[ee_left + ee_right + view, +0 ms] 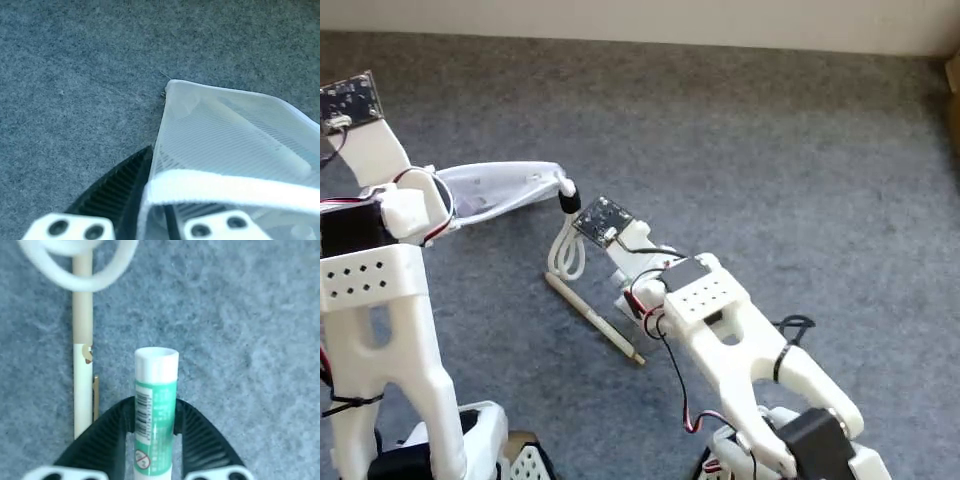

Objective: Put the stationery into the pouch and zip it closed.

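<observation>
A translucent white mesh pouch [505, 188] is over the grey carpet, and its near end is held up in my left gripper [432, 208]. In the left wrist view that gripper [150, 205] is shut on the pouch's white rim [225, 187], and a pale object shows through the mesh [260, 145]. My right gripper [155, 405] is shut on a green-and-white glue stick [156, 385], held just above the carpet. A beige pen [82, 365] [592, 320] lies beside it on the carpet, also seen under the right arm.
White loops [566, 258] sit at the pen's far end, below a small black piece [568, 201] at the pouch's tip. The right arm [705, 295] crosses the middle. Open carpet spreads to the far side and the right.
</observation>
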